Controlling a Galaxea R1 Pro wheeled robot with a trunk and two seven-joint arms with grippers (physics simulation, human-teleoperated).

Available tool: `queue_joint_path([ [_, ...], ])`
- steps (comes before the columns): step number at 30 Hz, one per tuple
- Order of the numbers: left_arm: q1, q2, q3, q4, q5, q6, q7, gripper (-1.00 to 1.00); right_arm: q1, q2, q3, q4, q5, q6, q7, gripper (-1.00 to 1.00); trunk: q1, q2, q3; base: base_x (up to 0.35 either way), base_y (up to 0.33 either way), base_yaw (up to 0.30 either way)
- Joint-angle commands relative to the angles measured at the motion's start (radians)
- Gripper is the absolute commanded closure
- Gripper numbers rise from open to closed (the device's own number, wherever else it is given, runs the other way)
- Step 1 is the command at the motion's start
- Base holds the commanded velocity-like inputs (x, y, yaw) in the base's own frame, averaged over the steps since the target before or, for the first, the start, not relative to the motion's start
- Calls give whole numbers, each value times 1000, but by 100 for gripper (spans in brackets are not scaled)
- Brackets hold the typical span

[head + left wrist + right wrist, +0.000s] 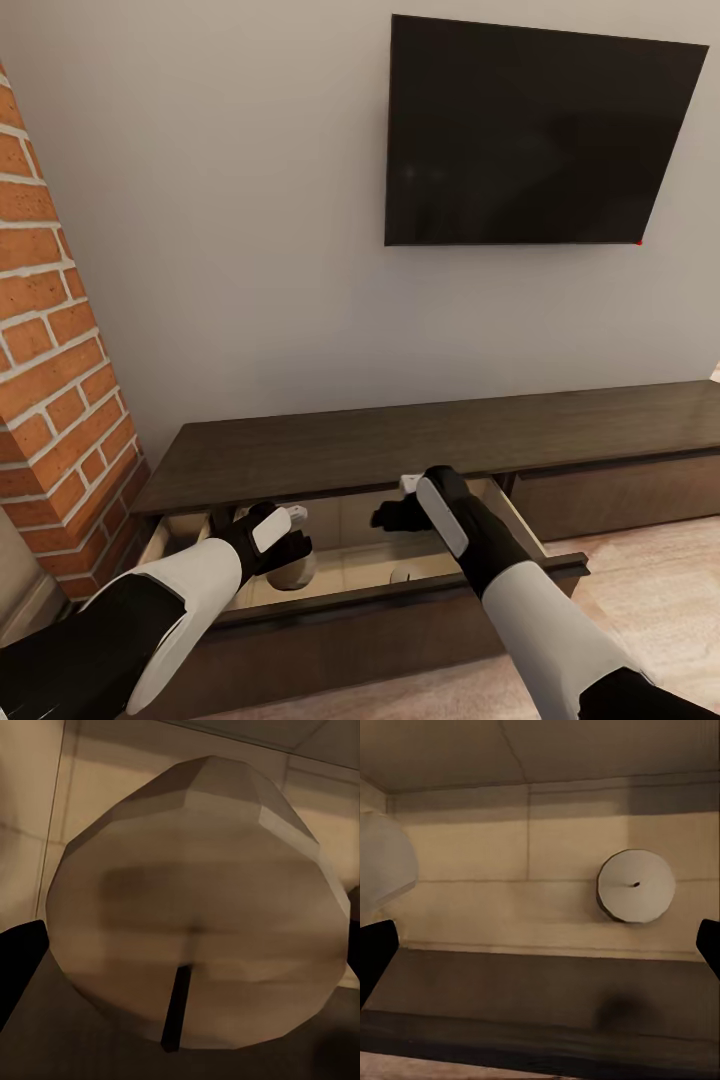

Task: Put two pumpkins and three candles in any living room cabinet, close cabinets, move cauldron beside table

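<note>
Head view shows the long dark cabinet against the wall, with a black TV hanging above it and a red brick wall beside its left end. Two drawers of the cabinet are pulled out, and both arms reach down into one of them. The left gripper is at the left part of the drawer with a candle just under it. The right gripper is near the middle of the drawer, and a second candle stands on the drawer floor just below and in front of it. Left wrist view shows what the head view cannot: the first candle very close up, with its dark wick, sitting between the black fingers so the gripper seems to be pinching it. Right wrist view shows the second candle from the top, round and pale, standing alone on the pale drawer floor, apart from the right gripper's fingers, which are spread wide with nothing between them. It also shows the edge of the first candle off to one side. I count two candles, two open drawers and two grippers.
</note>
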Motion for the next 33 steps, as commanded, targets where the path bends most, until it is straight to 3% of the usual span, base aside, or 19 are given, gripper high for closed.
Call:
queue_joint_path([
  [1,0,0,-8,-2,10,4,7,100,3,-1,2,-9,-19,5,-11,-100,0,0,-1,0,0,0],
  [14,0,0,-8,-2,11,4,7,100,8,-3,2,-23,-36,11,-11,-100,6,-3,-51,0,0,0],
  [33,0,3,-5,-2,13,-2,5,100,8,-3,3,-25,-36,11,-11,-100,6,-3,-51,40,0,0],
])
